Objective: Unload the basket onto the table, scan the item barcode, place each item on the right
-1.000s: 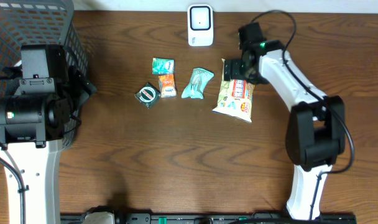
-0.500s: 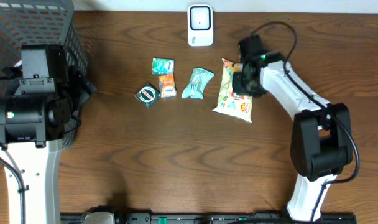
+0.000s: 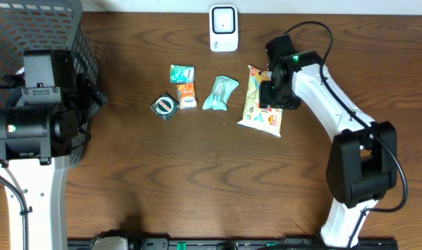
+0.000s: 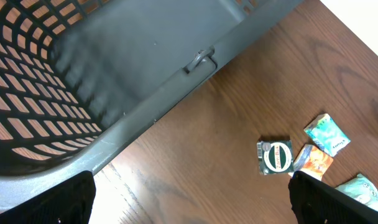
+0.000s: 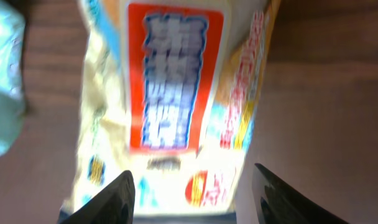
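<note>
A yellow-white snack bag (image 3: 257, 105) with a red label lies flat on the wooden table, right of centre. My right gripper (image 3: 275, 92) hovers over its upper half. In the right wrist view the bag (image 5: 176, 93) fills the frame, blurred. That gripper (image 5: 193, 171) is open: its dark left finger is over the bag, and the right finger stands clear of the bag's edge. The white scanner (image 3: 223, 28) stands at the table's far edge. My left gripper (image 4: 190, 186) stays wide open above bare wood by the basket, holding nothing.
A dark mesh basket (image 3: 30, 28) fills the far left corner, its wall (image 4: 114, 74) close in the left wrist view. Left of the bag lie a light blue pouch (image 3: 220, 93), an orange packet (image 3: 187, 95), a teal packet (image 3: 182, 73) and a green round-logo packet (image 3: 164, 105).
My right gripper has shifted nearer, from the bag's top edge onto its upper half. The bag and the left arm have stayed put.
</note>
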